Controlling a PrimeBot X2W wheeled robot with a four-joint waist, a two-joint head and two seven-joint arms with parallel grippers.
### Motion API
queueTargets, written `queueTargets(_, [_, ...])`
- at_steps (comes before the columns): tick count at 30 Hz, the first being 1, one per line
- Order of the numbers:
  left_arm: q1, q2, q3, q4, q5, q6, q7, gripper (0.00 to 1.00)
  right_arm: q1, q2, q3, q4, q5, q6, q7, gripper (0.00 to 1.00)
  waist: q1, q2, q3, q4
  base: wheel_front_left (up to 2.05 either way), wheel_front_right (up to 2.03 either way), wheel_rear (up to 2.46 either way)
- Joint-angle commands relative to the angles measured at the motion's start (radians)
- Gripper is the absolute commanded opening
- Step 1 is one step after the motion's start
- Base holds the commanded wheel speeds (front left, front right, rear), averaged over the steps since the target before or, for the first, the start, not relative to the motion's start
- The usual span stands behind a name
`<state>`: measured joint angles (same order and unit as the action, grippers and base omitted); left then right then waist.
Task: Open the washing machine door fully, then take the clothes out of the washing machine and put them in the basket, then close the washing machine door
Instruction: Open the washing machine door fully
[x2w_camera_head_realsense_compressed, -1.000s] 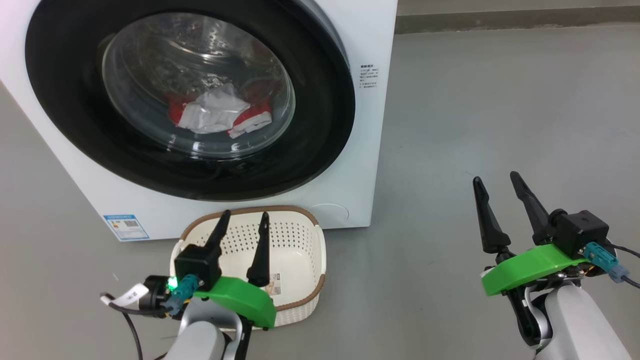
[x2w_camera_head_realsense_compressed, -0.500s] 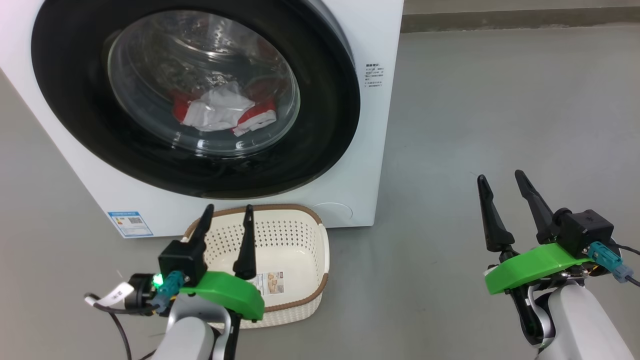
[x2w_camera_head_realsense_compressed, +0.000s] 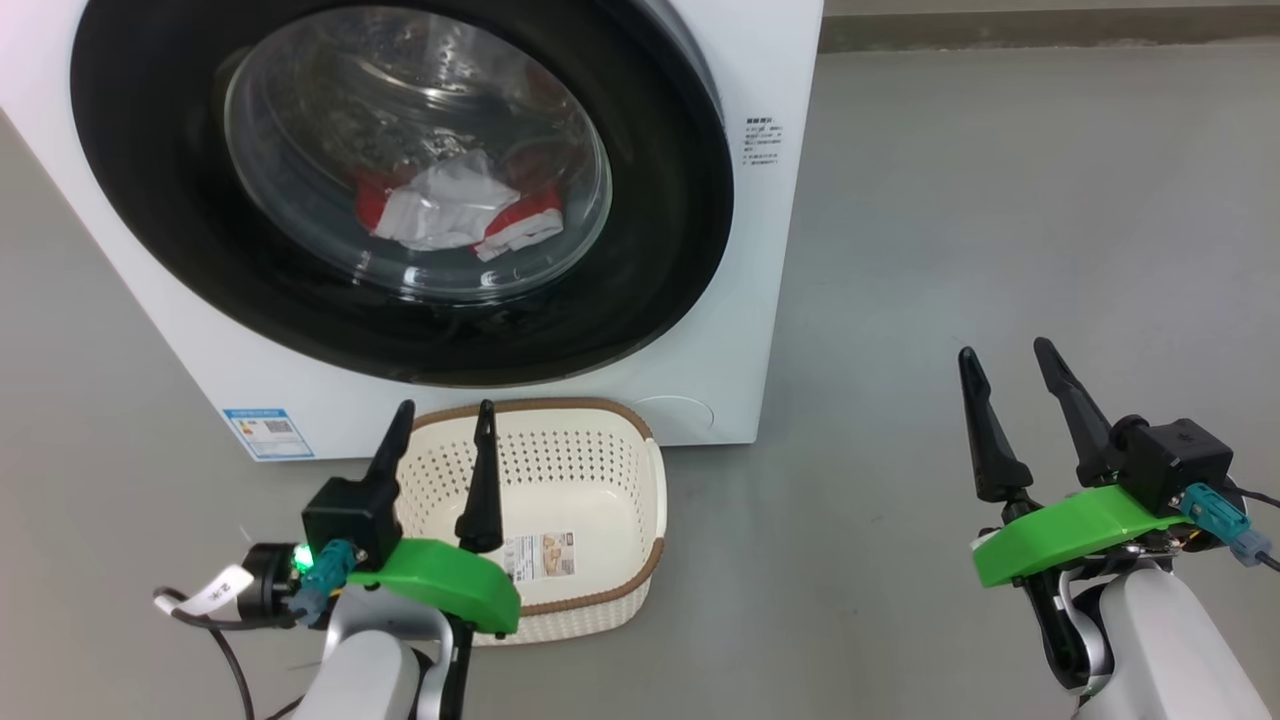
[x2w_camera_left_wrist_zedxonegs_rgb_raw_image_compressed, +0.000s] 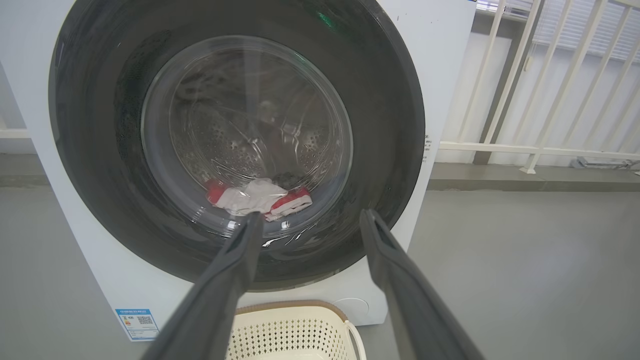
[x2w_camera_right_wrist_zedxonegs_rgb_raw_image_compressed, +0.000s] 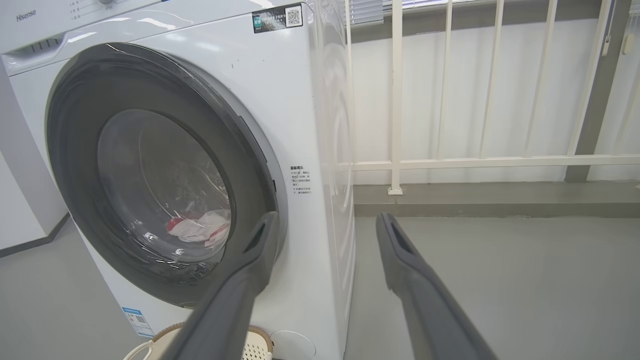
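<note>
Both pairs of jaws are spread apart with nothing between them. From the head view, the left gripper (x2w_camera_head_realsense_compressed: 445, 405) hangs over the near left part of the basket (x2w_camera_head_realsense_compressed: 655, 480), which sits on the grey floor (x2w_camera_head_realsense_compressed: 1000, 200) just in front of the washing machine (x2w_camera_head_realsense_compressed: 780, 300), below the washing machine door (x2w_camera_head_realsense_compressed: 660, 200). The door lies flat against the machine's front. Behind its glass the clothes (x2w_camera_head_realsense_compressed: 450, 205), red and white, lie low in the drum. A sticker (x2w_camera_head_realsense_compressed: 540, 556) shows on the basket's base and a blue label (x2w_camera_head_realsense_compressed: 268, 432) sits at the machine's lower left corner. The right gripper (x2w_camera_head_realsense_compressed: 1005, 347) is well apart to the right, over bare floor.

Looking along the left wrist, the left gripper (x2w_camera_left_wrist_zedxonegs_rgb_raw_image_compressed: 311, 214) points at the lower part of the door (x2w_camera_left_wrist_zedxonegs_rgb_raw_image_compressed: 390, 125), fingers wide. The clothes (x2w_camera_left_wrist_zedxonegs_rgb_raw_image_compressed: 255, 195) sit behind the glass just above the left fingertip. The basket (x2w_camera_left_wrist_zedxonegs_rgb_raw_image_compressed: 290, 330) lies between the fingers at the bottom edge, and a white railing (x2w_camera_left_wrist_zedxonegs_rgb_raw_image_compressed: 525, 100) stands to the right of the machine.

On the right wrist, the right gripper (x2w_camera_right_wrist_zedxonegs_rgb_raw_image_compressed: 326, 215) is released too, straddling the machine's front right corner (x2w_camera_right_wrist_zedxonegs_rgb_raw_image_compressed: 320, 100). The door (x2w_camera_right_wrist_zedxonegs_rgb_raw_image_compressed: 75, 150) is seen at an angle, with the clothes (x2w_camera_right_wrist_zedxonegs_rgb_raw_image_compressed: 200, 227) low behind its window. The basket's rim (x2w_camera_right_wrist_zedxonegs_rgb_raw_image_compressed: 260, 342) peeks out at the bottom. A white railing (x2w_camera_right_wrist_zedxonegs_rgb_raw_image_compressed: 397, 100) runs along the wall behind.
</note>
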<state>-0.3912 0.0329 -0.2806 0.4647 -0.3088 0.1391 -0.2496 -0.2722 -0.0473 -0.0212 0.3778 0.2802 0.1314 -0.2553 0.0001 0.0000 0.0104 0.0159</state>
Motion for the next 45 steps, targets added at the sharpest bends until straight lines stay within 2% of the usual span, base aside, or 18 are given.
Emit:
queueTargets(1, [-0.011, 0.017, 0.032, -0.033, 0.009, -0.004, -0.012, 1.0, -0.025, -0.003, 0.015, -0.032, -0.007, -0.001, -0.006, 1.0, 0.0, 0.0, 0.006, 0.004, 0.0, 0.0, 0.0])
queueTargets(8, [-0.009, 0.017, 0.024, -0.065, 0.013, 0.0, -0.012, 1.0, -0.037, -0.003, -0.008, -0.046, -0.006, -0.001, -0.006, 1.0, 0.0, 0.0, 0.04, 0.019, 0.0, 0.0, 0.0])
queueTargets(9, [-0.011, 0.017, 0.024, -0.069, 0.013, 0.0, -0.012, 1.0, -0.039, -0.003, -0.01, -0.048, -0.007, -0.001, -0.006, 0.94, 0.0, 0.0, 0.047, 0.021, 0.0, 0.0, 0.0])
queueTargets(10, [-0.013, 0.017, 0.023, -0.073, 0.014, 0.0, -0.012, 1.0, -0.042, -0.003, -0.012, -0.05, -0.007, -0.001, -0.006, 0.83, 0.0, 0.0, 0.054, 0.023, 0.0, 0.0, 0.0])
queueTargets(12, [-0.017, 0.017, 0.022, -0.082, 0.014, 0.0, -0.012, 1.0, -0.05, -0.003, -0.013, -0.05, -0.008, -0.001, -0.006, 0.4, 0.0, 0.0, 0.069, 0.027, 0.0, 0.0, 0.0])
queueTargets(13, [-0.018, 0.017, 0.022, -0.087, 0.012, 0.001, -0.012, 1.0, -0.055, -0.003, -0.014, -0.05, -0.007, -0.001, -0.006, 0.29, 0.0, 0.0, 0.076, 0.029, 0.0, 0.0, 0.0])
queueTargets(15, [-0.02, 0.017, 0.019, -0.095, 0.009, 0.0, -0.012, 1.0, -0.068, -0.003, -0.014, -0.05, 0.006, -0.001, -0.006, 0.0, 0.0, 0.0, 0.091, 0.033, 0.0, 0.0, 0.0])
queueTargets(20, [-0.025, 0.017, 0.014, -0.108, 0.013, 0.001, -0.012, 1.0, -0.105, -0.003, -0.005, -0.038, 0.111, -0.001, -0.006, 0.0, 0.0, 0.0, 0.123, 0.042, 0.0, 0.0, 0.0])
queueTargets(27, [-0.035, 0.017, 0.01, -0.116, 0.022, -0.001, -0.012, 1.0, -0.189, -0.003, 0.026, 0.032, 0.424, -0.001, -0.005, 0.0, 0.0, 0.0, 0.163, 0.053, 0.0, 0.0, 0.0])
queueTargets(31, [-0.046, 0.017, 0.009, -0.125, 0.027, -0.003, -0.012, 1.0, -0.246, -0.003, 0.033, 0.06, 0.546, -0.001, 0.011, 0.0, 0.0, 0.0, 0.188, 0.059, 0.0, 0.0, 0.0])
queueTargets(45, [-0.07, 0.017, -0.003, -0.174, 0.045, -0.011, -0.012, 1.0, -0.428, -0.02, -0.007, 0.084, 0.874, -0.001, 0.238, 0.0, 0.0, 0.0, 0.28, 0.084, 0.0, 0.0, 0.0])
